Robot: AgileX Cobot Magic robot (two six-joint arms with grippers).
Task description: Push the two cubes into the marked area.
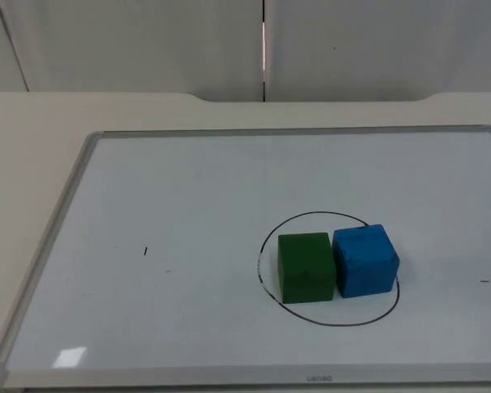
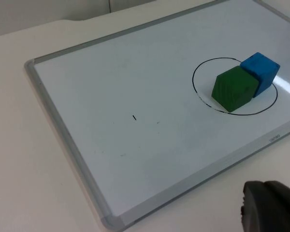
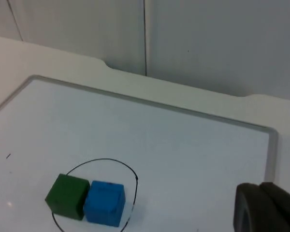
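Left gripper point(image 2: 270, 205): a black fingertip over the bare counter point(image 2: 19, 145), just off the near edge of the whiteboard point(image 2: 135, 77), well apart from both cubes. Whether it is spread or pressed together, cannot tell.

Right gripper point(image 3: 266, 205): a black fingertip above the whiteboard's point(image 3: 183, 145) right side, near its frame, well apart from the cubes. Spread or pressed together, cannot tell. It touches nothing.

Whiteboard point(image 1: 188, 205): grey-framed, lying flat on the pale counter point(image 1: 33, 123), which ends at the grey partition wall point(image 1: 147, 41). A short black tick mark point(image 1: 146, 251) sits on the left half of the board.

Marked area: a black hand-drawn circle point(image 1: 311, 215) on the board's right-centre.

Green cube point(image 1: 306, 268): inside the circle, on its left side, flat on the board.

Blue cube point(image 1: 365, 260): just right of the green cube, side faces touching or nearly so. It sits mostly inside the circle; its right edge lies at the line, and the top view does not settle whether it crosses. In the left wrist view, the blue cube point(image 2: 261, 71) stands behind the green cube point(image 2: 235, 88).
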